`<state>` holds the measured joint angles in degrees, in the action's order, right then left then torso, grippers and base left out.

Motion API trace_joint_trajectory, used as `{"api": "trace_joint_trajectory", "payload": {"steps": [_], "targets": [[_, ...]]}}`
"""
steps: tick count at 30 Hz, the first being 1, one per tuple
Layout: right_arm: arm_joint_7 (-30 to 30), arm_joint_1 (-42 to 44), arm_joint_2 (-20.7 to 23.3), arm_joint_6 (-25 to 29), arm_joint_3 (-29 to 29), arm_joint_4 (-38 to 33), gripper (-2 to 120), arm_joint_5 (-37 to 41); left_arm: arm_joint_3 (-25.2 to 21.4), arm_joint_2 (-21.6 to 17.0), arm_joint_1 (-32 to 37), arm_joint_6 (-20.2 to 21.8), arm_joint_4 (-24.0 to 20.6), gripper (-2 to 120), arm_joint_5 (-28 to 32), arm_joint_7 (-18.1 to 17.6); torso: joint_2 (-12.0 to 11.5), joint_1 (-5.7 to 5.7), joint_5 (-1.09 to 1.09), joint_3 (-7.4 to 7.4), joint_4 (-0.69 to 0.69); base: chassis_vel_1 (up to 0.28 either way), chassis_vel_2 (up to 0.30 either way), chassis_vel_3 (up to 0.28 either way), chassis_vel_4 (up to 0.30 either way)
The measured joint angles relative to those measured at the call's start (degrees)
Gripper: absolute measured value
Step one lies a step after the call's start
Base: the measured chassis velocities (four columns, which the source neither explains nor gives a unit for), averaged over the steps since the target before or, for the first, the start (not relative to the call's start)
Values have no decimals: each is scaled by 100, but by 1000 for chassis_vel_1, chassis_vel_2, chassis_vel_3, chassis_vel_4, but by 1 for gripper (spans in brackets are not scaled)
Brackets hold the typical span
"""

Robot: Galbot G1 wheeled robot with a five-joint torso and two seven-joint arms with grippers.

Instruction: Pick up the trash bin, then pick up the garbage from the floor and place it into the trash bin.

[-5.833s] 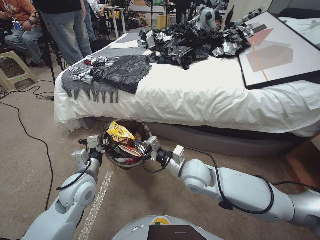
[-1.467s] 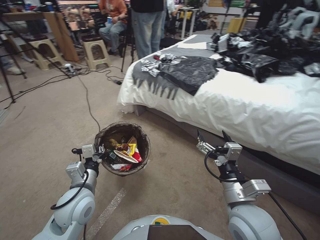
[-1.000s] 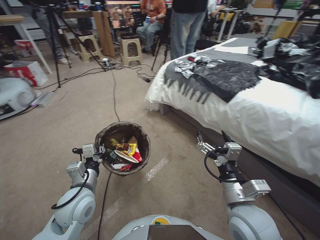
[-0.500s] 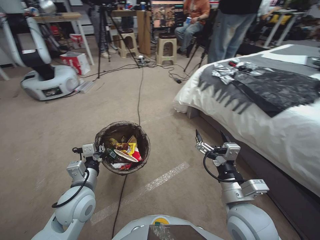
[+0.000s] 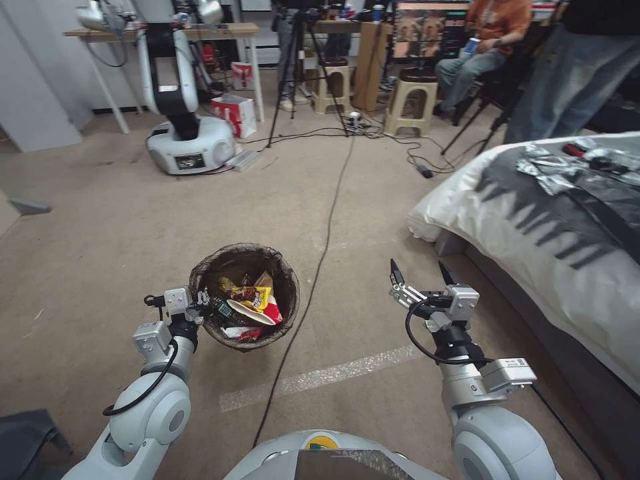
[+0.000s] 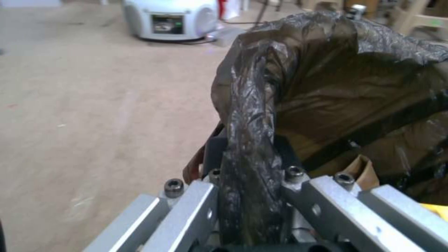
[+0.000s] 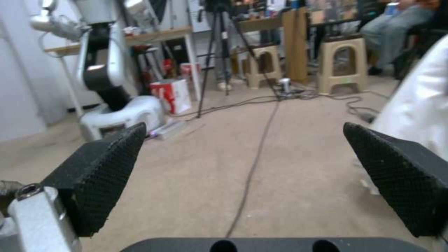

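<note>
Left gripper [image 5: 202, 308] pinched on bag-lined rim of trash bin [image 5: 283, 280]; right gripper [image 5: 419, 273] fingers spread, empty. Risk: liner slipping, bin dropping, garbage [image 5: 253, 303] spilling.

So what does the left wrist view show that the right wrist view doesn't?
Left wrist view alone: the left pincer clamped on the trash bin's bag-covered rim, brown paper inside. Right wrist view alone: the right pincer open and empty. Shared: beige carpet and the parked white robot.
</note>
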<state>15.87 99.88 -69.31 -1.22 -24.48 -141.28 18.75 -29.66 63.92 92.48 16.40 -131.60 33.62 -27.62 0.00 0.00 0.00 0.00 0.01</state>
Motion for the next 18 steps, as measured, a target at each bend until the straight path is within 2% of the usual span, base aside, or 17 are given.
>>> {"api": "trace_joint_trajectory", "payload": {"steps": [9,10,11,12,18], "targets": [[-7,15,-46,14,4,-4,99,-14,9,-3,-13,3,0,5,-14,0,0,0,1,-1,-1,77,100,120,106],[-5,12,-58,21,4,-4,100,-15,12,-18,-17,7,1,5,-46,5,0,0,1,0,-3,37,85,61,43],[-4,10,-71,25,5,-4,100,-18,13,-40,-26,13,4,5,-56,3,0,-1,1,-1,3,15,38,61,3],[-4,10,-71,25,5,-4,100,-18,13,-40,-26,13,4,5,-56,3,0,-1,1,-1,3,15,38,61,3],[-1,12,-156,31,19,16,99,-44,22,-144,-93,90,-21,5,27,5,0,0,1,0,-3,0,0,0,0]]}}
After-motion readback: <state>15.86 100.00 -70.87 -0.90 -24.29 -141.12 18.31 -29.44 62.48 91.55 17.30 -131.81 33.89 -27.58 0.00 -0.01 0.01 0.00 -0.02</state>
